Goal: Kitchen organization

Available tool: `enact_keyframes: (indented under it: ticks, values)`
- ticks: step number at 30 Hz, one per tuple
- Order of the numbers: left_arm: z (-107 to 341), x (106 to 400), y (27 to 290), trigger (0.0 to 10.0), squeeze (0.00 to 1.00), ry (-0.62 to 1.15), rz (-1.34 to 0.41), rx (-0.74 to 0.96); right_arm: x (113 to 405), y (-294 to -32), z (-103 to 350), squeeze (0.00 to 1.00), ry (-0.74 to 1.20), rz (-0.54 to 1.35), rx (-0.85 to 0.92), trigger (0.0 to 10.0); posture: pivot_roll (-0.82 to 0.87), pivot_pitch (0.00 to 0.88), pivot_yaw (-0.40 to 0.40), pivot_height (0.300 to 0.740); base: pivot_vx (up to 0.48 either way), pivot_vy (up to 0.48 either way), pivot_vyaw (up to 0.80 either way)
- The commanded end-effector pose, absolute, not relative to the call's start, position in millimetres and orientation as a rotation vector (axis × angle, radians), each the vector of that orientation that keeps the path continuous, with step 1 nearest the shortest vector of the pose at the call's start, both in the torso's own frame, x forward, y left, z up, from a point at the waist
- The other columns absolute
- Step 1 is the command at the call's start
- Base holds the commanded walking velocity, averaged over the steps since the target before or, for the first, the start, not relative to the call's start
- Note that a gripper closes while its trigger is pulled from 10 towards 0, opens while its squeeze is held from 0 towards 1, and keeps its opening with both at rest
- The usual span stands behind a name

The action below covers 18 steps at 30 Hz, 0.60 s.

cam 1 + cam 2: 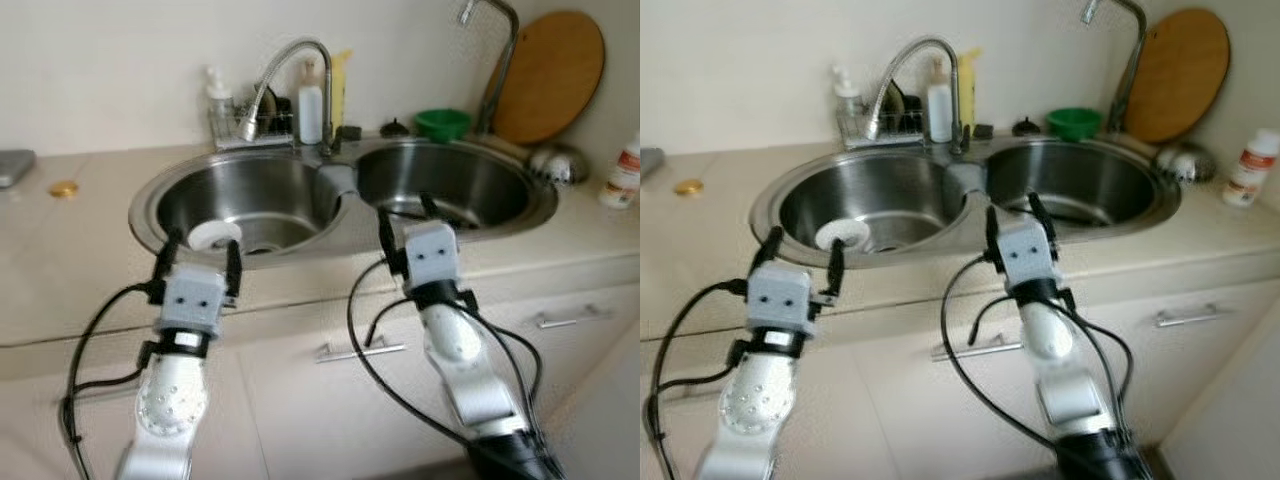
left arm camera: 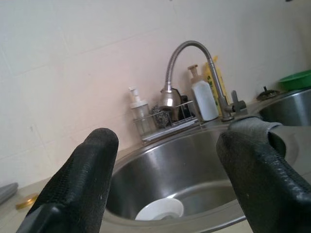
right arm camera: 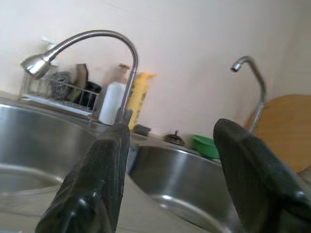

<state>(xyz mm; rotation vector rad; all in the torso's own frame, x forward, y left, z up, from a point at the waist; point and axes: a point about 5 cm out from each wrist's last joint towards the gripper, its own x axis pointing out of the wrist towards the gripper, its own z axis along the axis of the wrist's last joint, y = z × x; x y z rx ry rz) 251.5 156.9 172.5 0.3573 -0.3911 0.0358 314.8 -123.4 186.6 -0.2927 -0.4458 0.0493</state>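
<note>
Your left pincer (image 1: 199, 256) sits closest to the head camera, fingers spread apart and holding nothing, hovering at the front rim of the left basin of the double stainless-steel sink (image 1: 150, 195). Directly ahead of it and lower down, the small round white dish (image 1: 215, 236) lies on the floor of that basin, near the front wall and beside the drain. That is the relation to steer by: the dish lies forward and below the left pincer, almost in line between its two fingers in the left wrist view (image 2: 159, 209). Being round, it has no long axis to line up with, and it lies flat, so you will likely need to come over the rim and tip downward.

Your right pincer (image 1: 406, 221) is also open and empty, poised over the front rim of the right basin, well apart from the dish; the left arm is clearly the nearer one.

Hard to make out: whether the dish is a lid, saucer or bowl, since its near edge is cut off behind the rim in the wrist view. The contents of the wire rack (image 1: 245, 128) behind the curved steel tap (image 1: 285, 65) are blurred, and dark items in the right basin are unclear.
</note>
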Motion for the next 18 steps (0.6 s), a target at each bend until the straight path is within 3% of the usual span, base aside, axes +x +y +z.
enact_keyframes:
  ticks: [1, 7, 15, 18]
  values:
    - [175.6, 251.2, 159.7, 10.0, 0.00, -0.406, 0.046, 0.376, 314.9, -117.9, 191.3, 0.00, -0.459, 0.056, -0.273, 10.0, 0.01, 0.000, -0.001, 0.740, 0.000, 0.000, -0.80]
    - [175.0, 252.2, 157.2, 10.0, 0.00, -0.409, 0.034, 0.389, 315.5, -121.3, 191.6, 0.00, -0.456, 0.035, -0.270, 10.0, 0.00, 0.000, 0.001, 0.740, 0.000, 0.000, -0.80]
    - [175.3, 253.1, 153.6, 10.0, 0.00, -0.418, 0.018, 0.398, 315.1, -125.6, 192.9, 0.00, -0.469, 0.012, -0.274, 10.0, 0.00, 0.000, 0.002, 0.740, 0.000, -0.446, -0.80]
    - [175.6, 253.3, 155.4, 10.0, 0.00, -0.422, 0.035, 0.361, 314.6, -126.3, 193.1, 0.00, -0.474, 0.008, -0.275, 10.0, 0.00, 0.000, 0.002, 0.740, 0.000, 0.000, -0.80]
